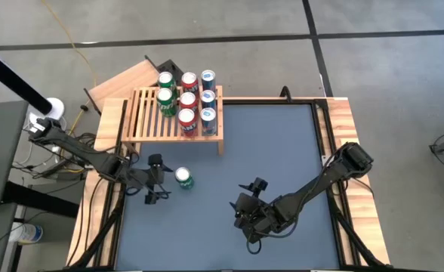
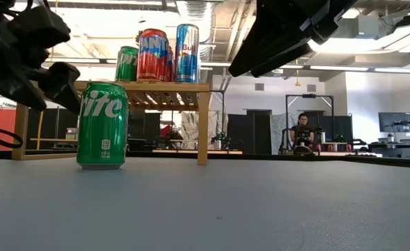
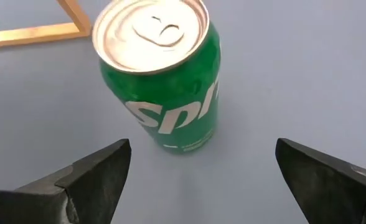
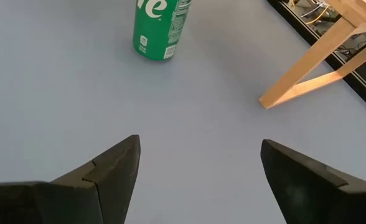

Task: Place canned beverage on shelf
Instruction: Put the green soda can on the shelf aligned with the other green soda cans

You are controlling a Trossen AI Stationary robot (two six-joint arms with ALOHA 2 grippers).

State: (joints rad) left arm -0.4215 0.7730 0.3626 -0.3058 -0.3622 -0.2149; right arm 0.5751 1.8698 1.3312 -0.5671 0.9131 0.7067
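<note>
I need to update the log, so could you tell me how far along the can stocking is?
Done: eight cans stand on the slatted light-wood shelf. In hand: the open left gripper sits beside the upright green Sprite can on the table, not gripping it. Left: grasp it and shelve it. The right gripper waits, open.

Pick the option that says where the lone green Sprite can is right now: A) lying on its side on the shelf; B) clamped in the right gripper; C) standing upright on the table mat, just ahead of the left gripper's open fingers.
C: the Sprite can stands upright on the table mat, free of the open left gripper.
</note>
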